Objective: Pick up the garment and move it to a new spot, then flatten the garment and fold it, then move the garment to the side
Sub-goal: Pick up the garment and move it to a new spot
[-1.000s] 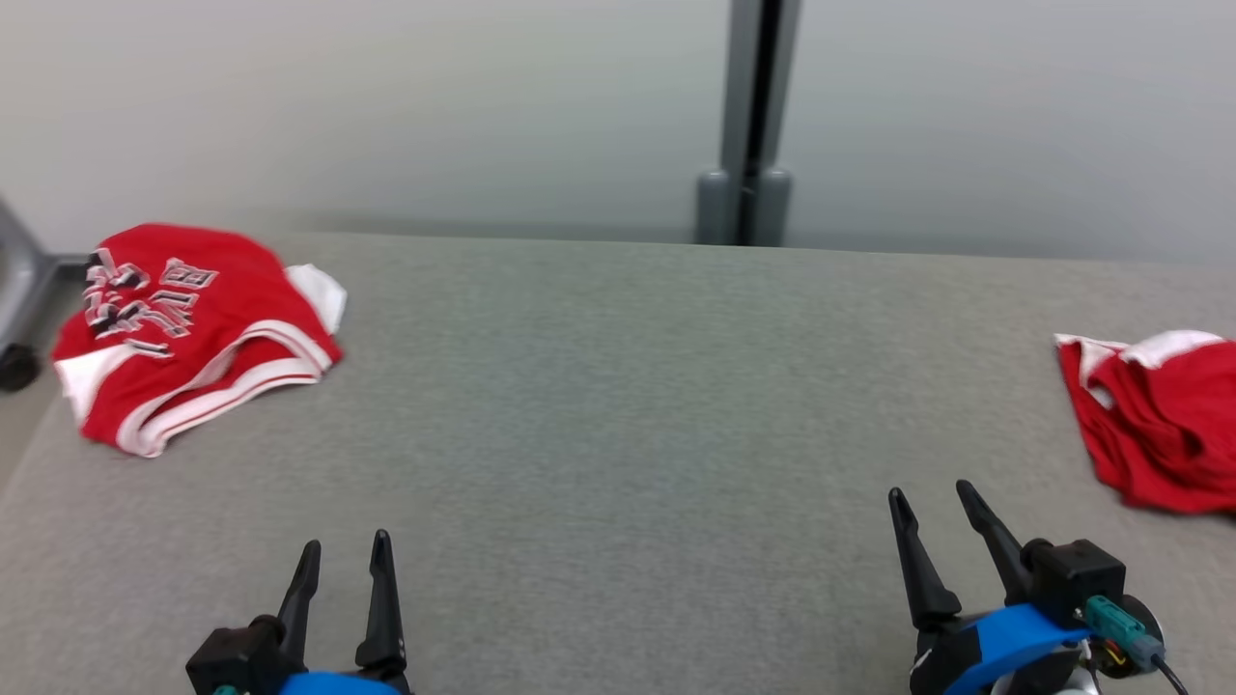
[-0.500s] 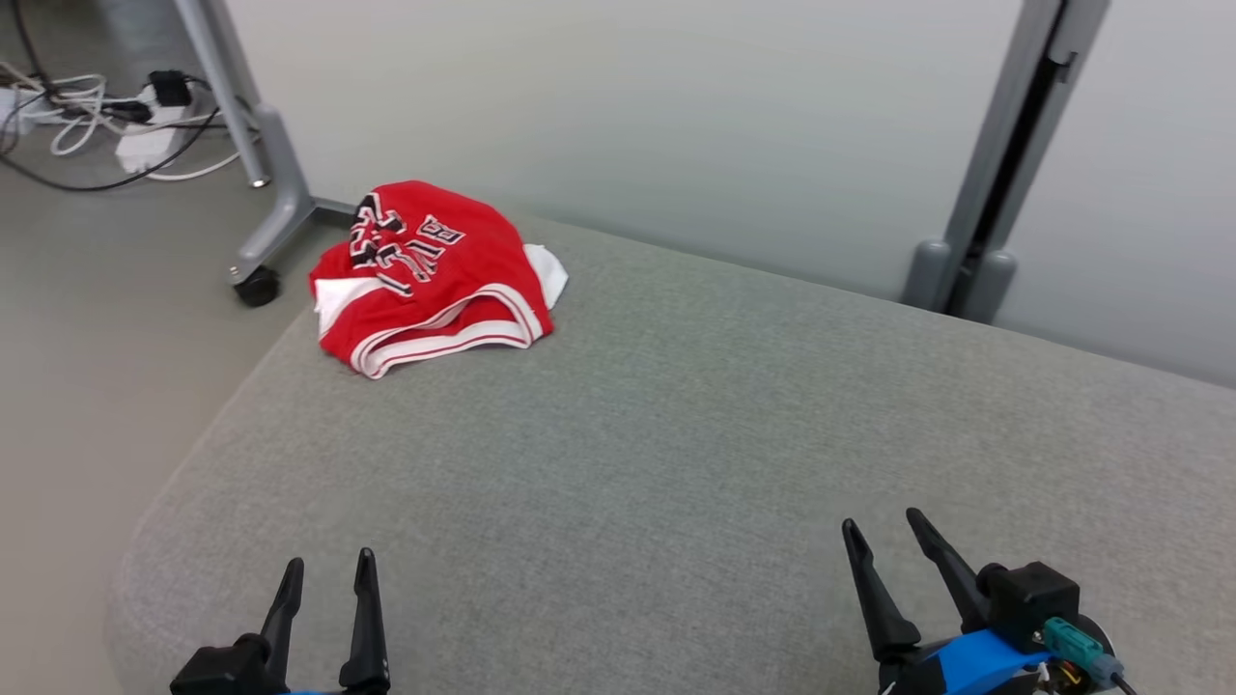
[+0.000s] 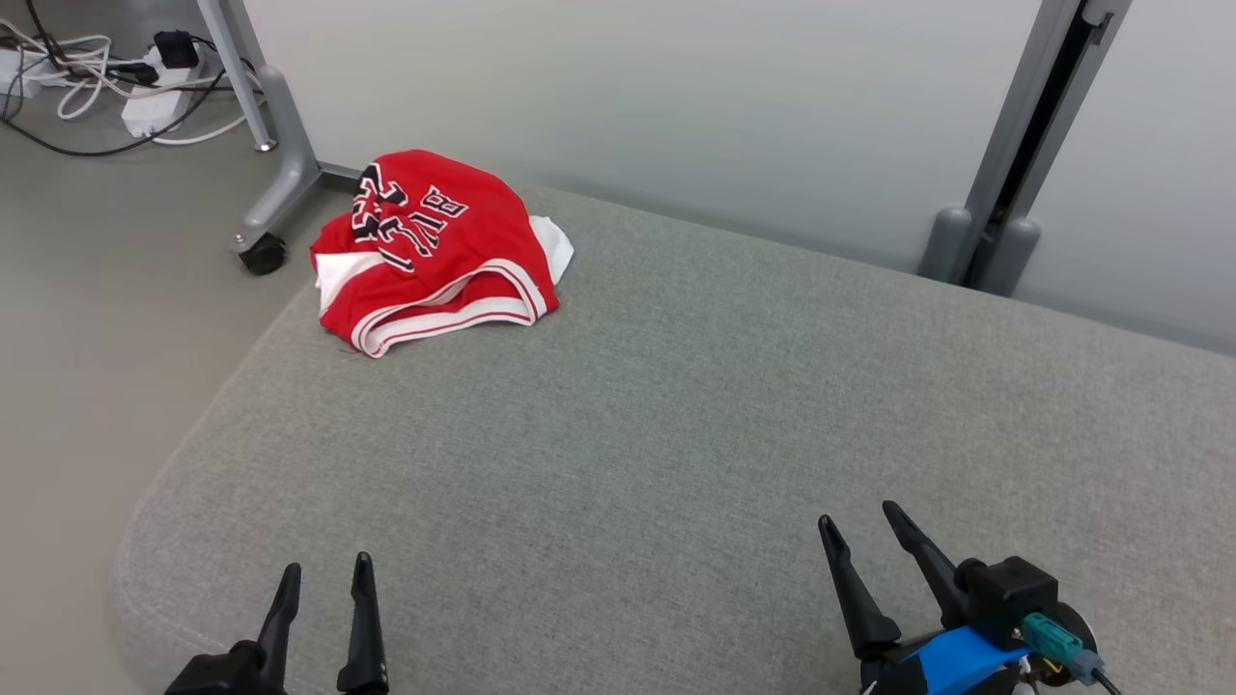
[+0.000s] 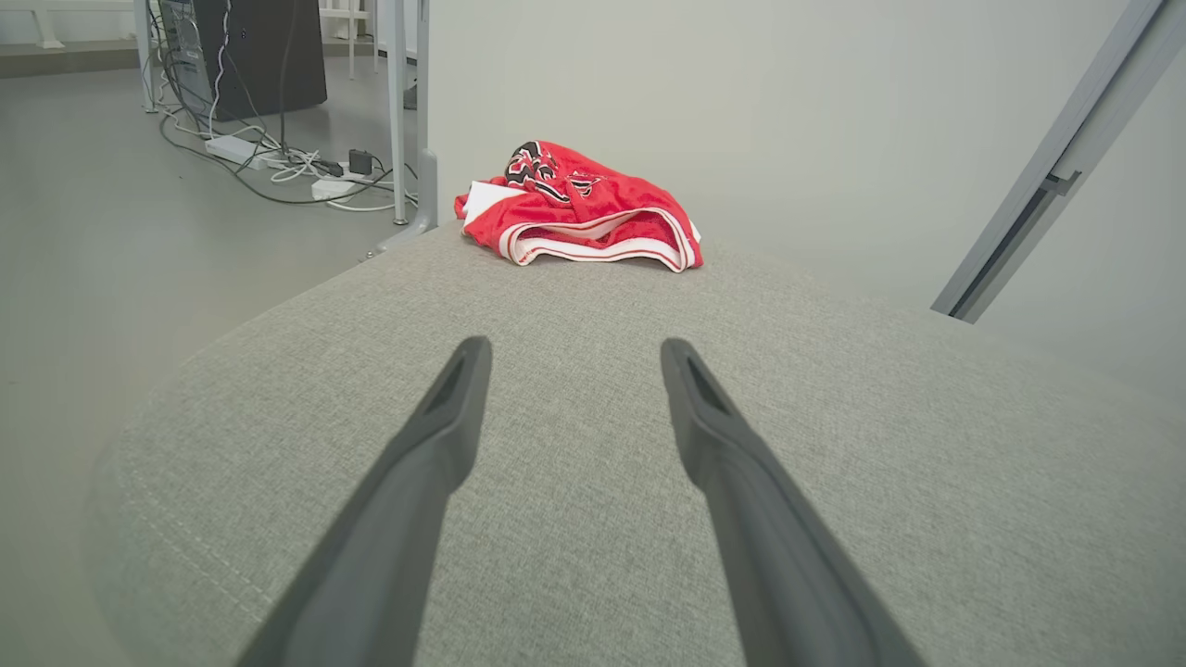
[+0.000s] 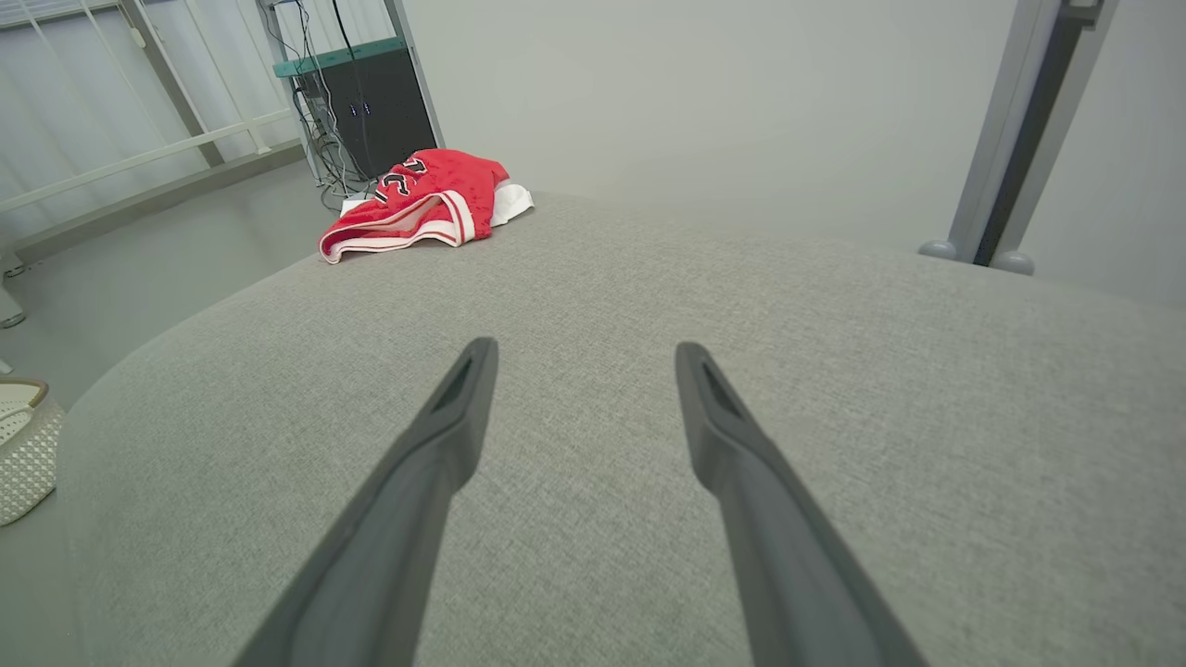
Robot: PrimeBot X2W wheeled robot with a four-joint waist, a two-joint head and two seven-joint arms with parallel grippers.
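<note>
A red garment point(image 3: 435, 251) with white trim and black lettering lies crumpled at the far left corner of the grey padded table point(image 3: 676, 415). The same garment point(image 4: 579, 208) shows straight ahead in the left wrist view and as a red heap point(image 5: 417, 204) up left in the right wrist view. My left gripper point(image 3: 325, 574) hovers open near the table's front left edge, nothing between its fingers. My right gripper point(image 3: 859, 521) is open at the front right, also holding nothing. Both are far from the garment.
A wheeled grey stand leg point(image 3: 275, 183) and a tangle of cables with a power strip point(image 3: 145, 101) sit on the floor beyond the left corner. A grey post point(image 3: 1024, 145) stands behind the table. A white basket point(image 5: 23, 445) is on the floor.
The head camera has swung left: the folded red garment has shifted from the left edge towards the middle, and the second red garment at the right has left the picture. Both grippers stay open.
</note>
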